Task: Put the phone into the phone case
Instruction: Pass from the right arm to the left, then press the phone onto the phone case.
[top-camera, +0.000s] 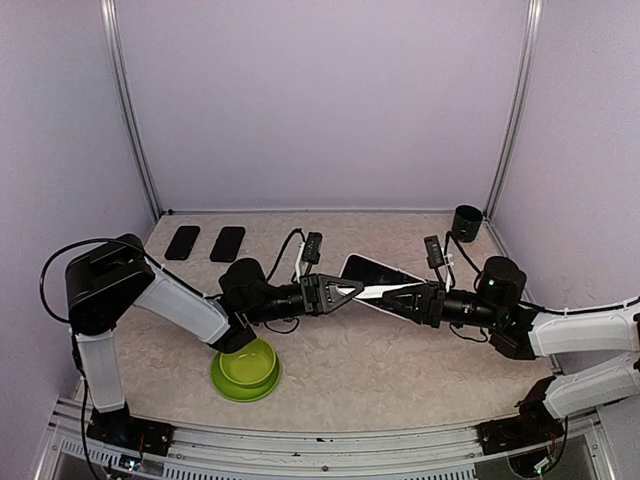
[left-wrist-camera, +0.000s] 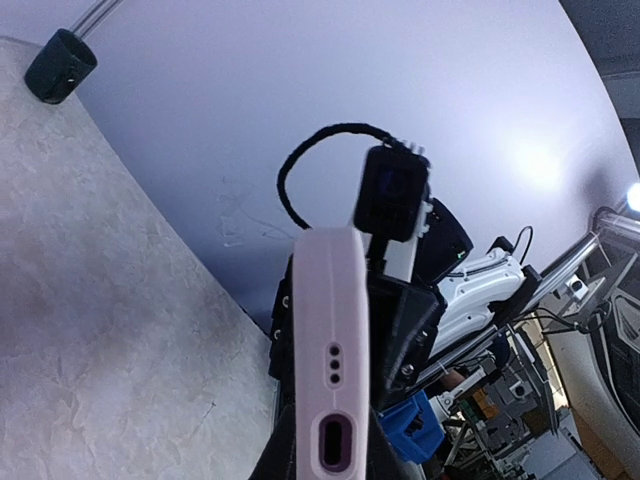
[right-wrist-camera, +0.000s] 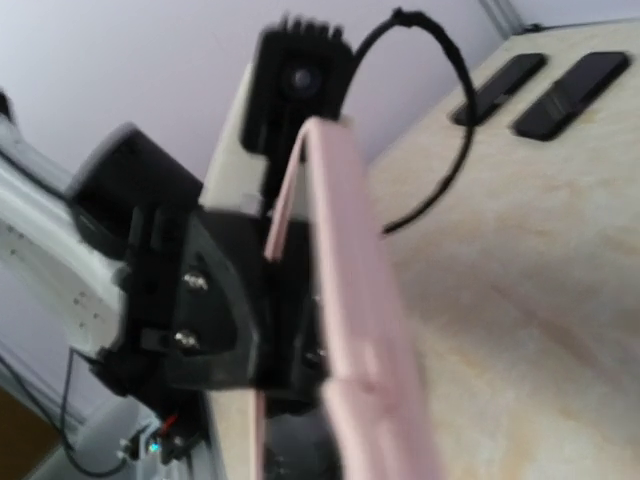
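Note:
The phone, dark screen up, sits in a pale pink phone case and hangs tilted above the table's middle between both arms. My left gripper comes in from the left, shut on the case's left end. In the left wrist view the phone case shows edge-on, port and speaker holes toward the camera, with dark fingers tight on both sides. My right gripper is at the case's near right edge. The right wrist view is blurred: the phone case fills its middle, and its own jaws are not clear.
Two dark phones lie flat at the back left. A green bowl stands at the near edge under the left arm. A dark cup stands in the back right corner. Purple walls close in three sides.

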